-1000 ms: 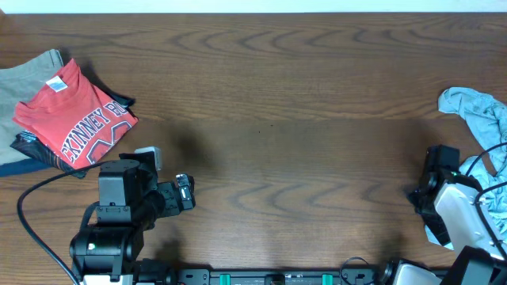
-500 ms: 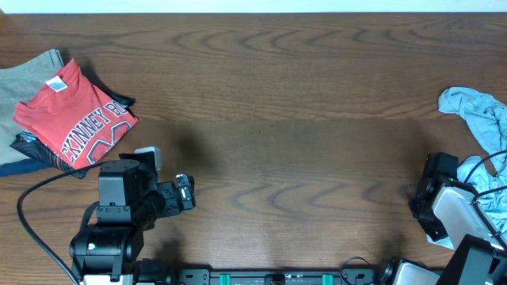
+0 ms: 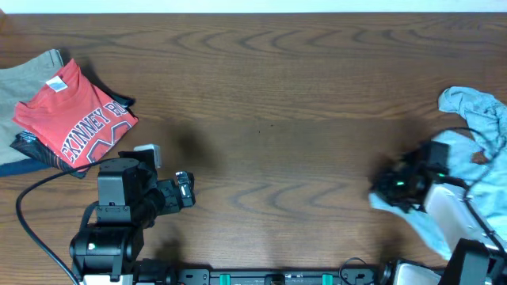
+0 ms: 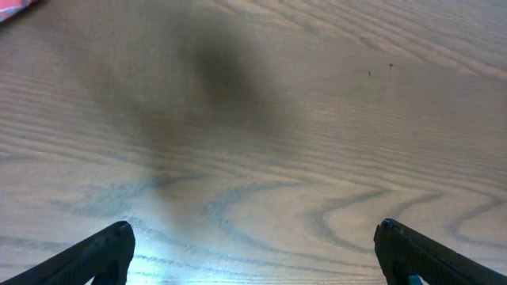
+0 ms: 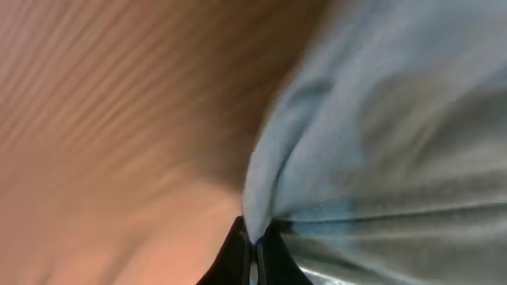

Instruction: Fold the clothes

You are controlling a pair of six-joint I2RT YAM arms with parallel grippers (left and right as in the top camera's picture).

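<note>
- While the right gripper [image 5: 252, 241] pinches the light blue cloth [image 5: 380, 119], its two fingers [image 5: 234, 257] sit almost together, with the cloth's edge squeezed between them.
- From above, this gripper looks blurry, and the cloth lies in a heap at the right edge of the table [image 3: 277, 95].
- The left gripper [image 4: 253, 229] holds nothing, and its fingers are wide apart well above the wood.
- A red shirt [image 3: 75, 119], folded, lies at the far left on a grey cloth [image 3: 24, 75].
</note>
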